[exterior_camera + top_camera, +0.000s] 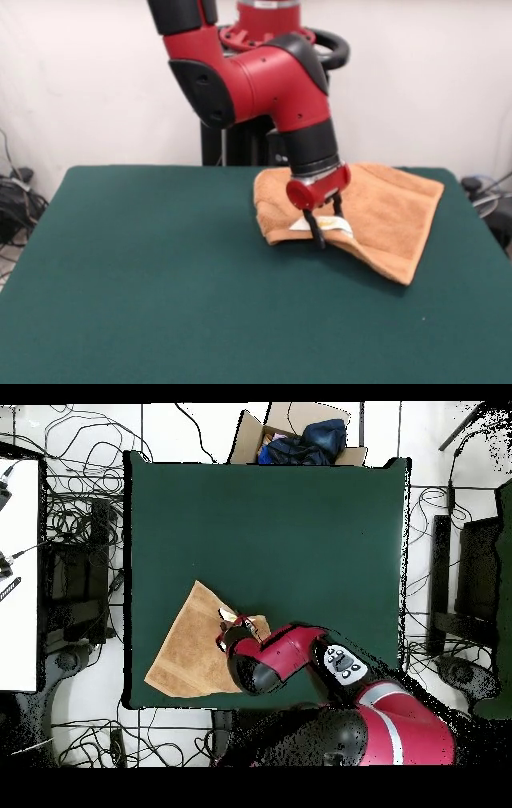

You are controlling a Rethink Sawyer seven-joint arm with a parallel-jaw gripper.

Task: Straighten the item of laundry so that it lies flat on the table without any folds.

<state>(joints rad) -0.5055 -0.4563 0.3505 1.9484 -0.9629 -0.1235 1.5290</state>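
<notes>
The orange-tan towel (376,212) lies on the far right part of the dark green table (160,280), folded over on itself, with a doubled edge at its left side. A small white tag (322,224) lies on top near that edge. My gripper (330,230) points down onto the towel, its two black fingers apart and standing on either side of the tag, touching or just above the cloth. In the overhead view the towel (190,654) lies near the table's (270,524) lower left corner, and the gripper (230,631) is at its right edge, partly hidden by the arm.
An open cardboard box (300,429) with dark blue cloth in it stands beyond the table's far edge in the overhead view. Cables lie on the floor round the table. The towel's right corner (436,188) reaches close to the table's edge.
</notes>
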